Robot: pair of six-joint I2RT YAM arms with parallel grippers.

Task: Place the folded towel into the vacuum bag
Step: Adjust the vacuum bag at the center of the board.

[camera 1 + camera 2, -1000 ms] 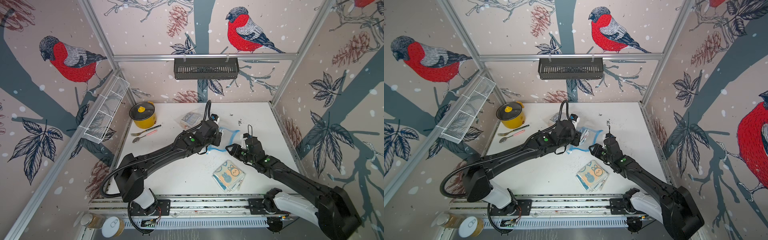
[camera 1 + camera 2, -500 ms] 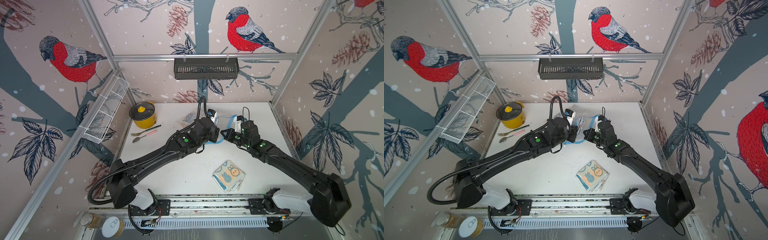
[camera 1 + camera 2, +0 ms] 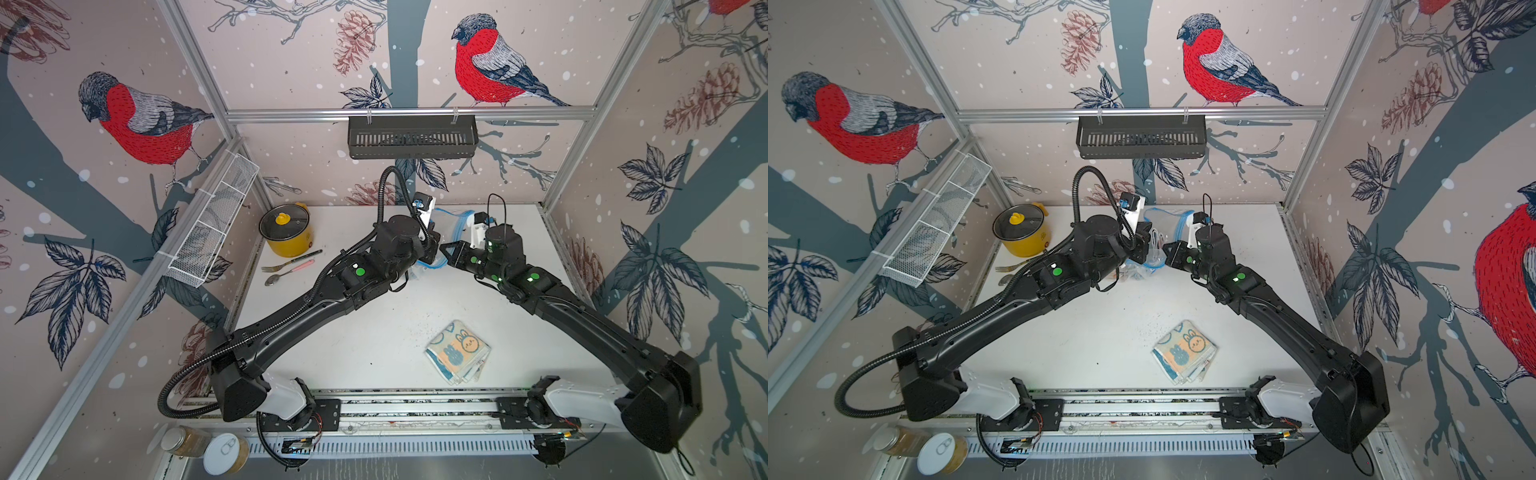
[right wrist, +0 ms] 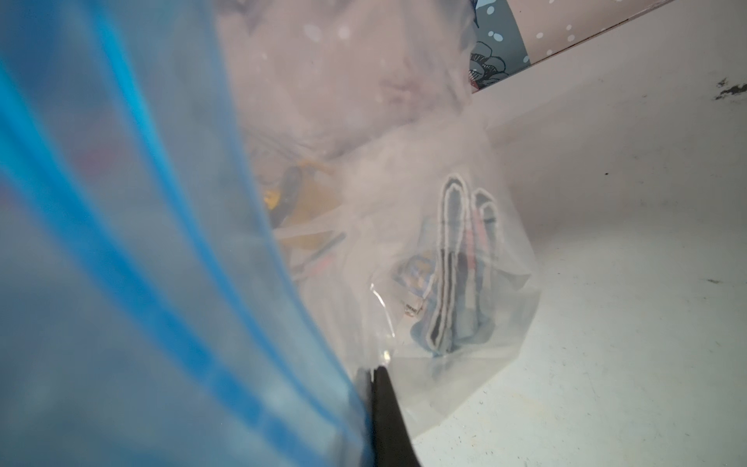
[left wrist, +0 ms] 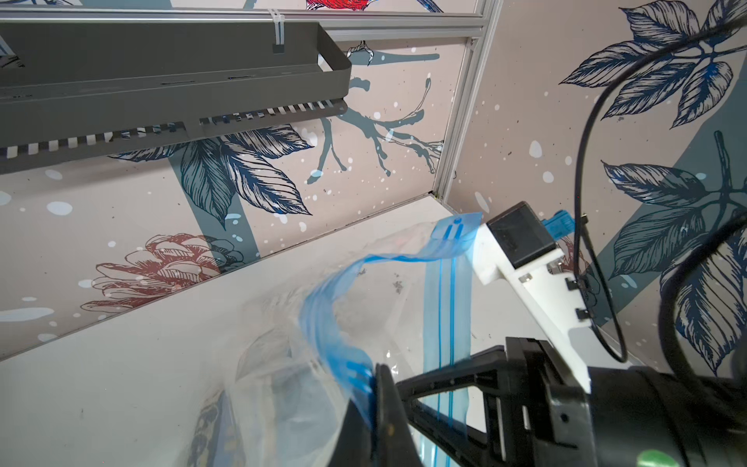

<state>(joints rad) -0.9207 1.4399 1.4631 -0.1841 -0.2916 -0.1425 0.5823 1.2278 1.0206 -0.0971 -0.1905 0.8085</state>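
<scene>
Pinching the blue zip strip (image 5: 335, 319) of the vacuum bag (image 3: 451, 220) with the left gripper (image 3: 433, 251), jaws closed. Pinching the bag's plastic just beside it with the right gripper (image 3: 445, 249), also closed. Leaving the folded towel (image 3: 457, 351) well behind both.

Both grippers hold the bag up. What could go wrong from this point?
1. The left gripper and right gripper pinch the vacuum bag near its blue zip strip, close together, so the mouth may open too narrowly.
2. The folded towel lies on the table. Freeing either arm to fetch it may let the bag collapse.
</scene>
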